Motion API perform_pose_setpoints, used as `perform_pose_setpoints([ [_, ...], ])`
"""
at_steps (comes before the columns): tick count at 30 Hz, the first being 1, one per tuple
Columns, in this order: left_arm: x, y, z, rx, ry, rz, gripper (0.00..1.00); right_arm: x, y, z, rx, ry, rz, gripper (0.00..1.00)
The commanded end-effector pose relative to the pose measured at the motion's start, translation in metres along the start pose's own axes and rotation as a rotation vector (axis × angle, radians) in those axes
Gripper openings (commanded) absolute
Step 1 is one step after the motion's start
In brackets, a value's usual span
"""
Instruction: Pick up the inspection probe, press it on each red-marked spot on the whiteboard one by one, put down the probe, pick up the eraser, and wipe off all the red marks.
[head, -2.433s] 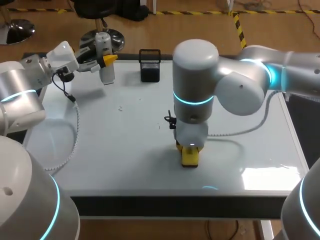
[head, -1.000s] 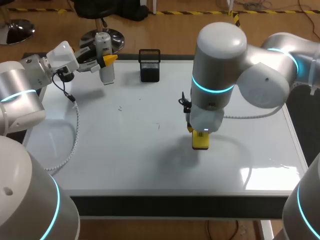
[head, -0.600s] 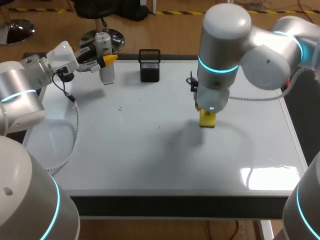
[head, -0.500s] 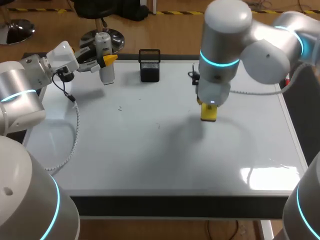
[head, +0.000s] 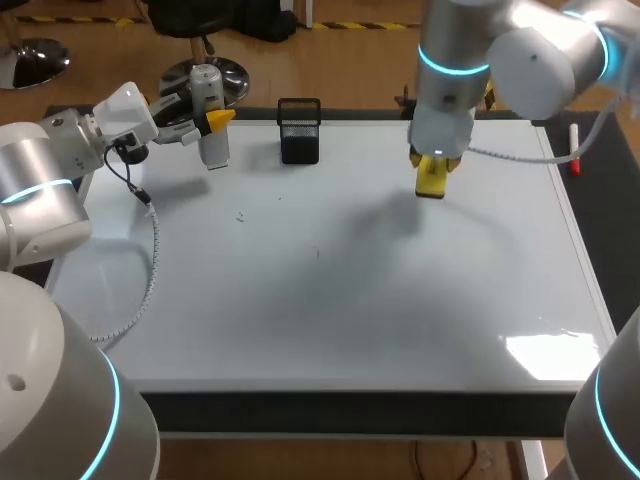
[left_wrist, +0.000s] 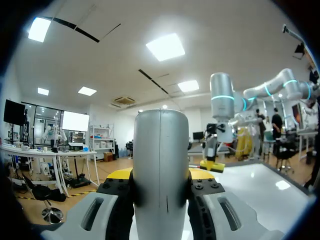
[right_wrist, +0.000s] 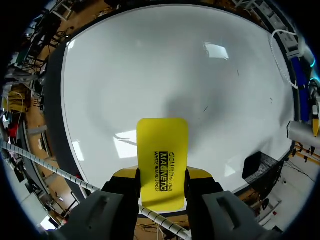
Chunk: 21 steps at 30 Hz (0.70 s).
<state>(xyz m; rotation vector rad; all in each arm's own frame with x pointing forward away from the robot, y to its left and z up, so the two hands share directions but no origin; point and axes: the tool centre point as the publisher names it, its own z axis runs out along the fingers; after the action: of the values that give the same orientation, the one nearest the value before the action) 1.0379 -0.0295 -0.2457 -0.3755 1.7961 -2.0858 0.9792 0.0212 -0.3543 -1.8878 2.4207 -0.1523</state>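
My left gripper (head: 212, 122) hangs over the far left corner of the whiteboard (head: 330, 300), shut on the silver cylindrical probe (head: 213, 150), which stands upright. The left wrist view has the probe (left_wrist: 160, 145) filling the space between the fingers of the left gripper (left_wrist: 160, 184). My right gripper (head: 431, 170) is at the board's far side, right of the middle, shut on the yellow eraser (head: 431, 184) and raised off the surface. In the right wrist view the eraser (right_wrist: 162, 150) sticks out from the right gripper (right_wrist: 162, 182) above the whiteboard (right_wrist: 150, 70). I see no red marks, only faint dark specks (head: 317, 252).
A black mesh holder (head: 300, 130) stands at the far edge between the two grippers, also visible as the holder (right_wrist: 260, 167) in the right wrist view. A red marker (head: 573, 160) lies beside the board's right edge. My left arm's cable (head: 150, 260) drapes along the left side.
My right arm has carried the eraser from the board's near middle towards the far right and lifted it. The left arm and probe have not moved.
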Motion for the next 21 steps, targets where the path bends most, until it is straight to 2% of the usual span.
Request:
perform_pose_setpoints([
  [1, 0.0, -0.001, 0.0, 0.002, -0.001, 0.001, 0.0, 0.006, -0.028, 0.004, -0.037, 0.004, -0.002, 0.0],
  [5, 0.0, -0.001, 0.0, 0.002, -0.001, 0.001, 0.0, 0.01, -0.047, 0.007, -0.036, -0.003, -0.007, 0.0],
  [9, 0.0, -0.001, 0.0, 0.002, -0.001, 0.001, 0.0, 0.01, -0.066, 0.01, -0.058, -0.043, -0.035, 0.0],
  [11, 0.0, -0.001, 0.0, 0.002, -0.001, 0.001, 0.0, 0.01, -0.075, 0.01, -0.055, -0.021, -0.037, 0.0],
  [21, 0.0, -0.001, 0.0, 0.002, -0.001, 0.001, 0.0, 0.004, -0.103, 0.015, -0.063, -0.031, -0.031, 0.0],
])
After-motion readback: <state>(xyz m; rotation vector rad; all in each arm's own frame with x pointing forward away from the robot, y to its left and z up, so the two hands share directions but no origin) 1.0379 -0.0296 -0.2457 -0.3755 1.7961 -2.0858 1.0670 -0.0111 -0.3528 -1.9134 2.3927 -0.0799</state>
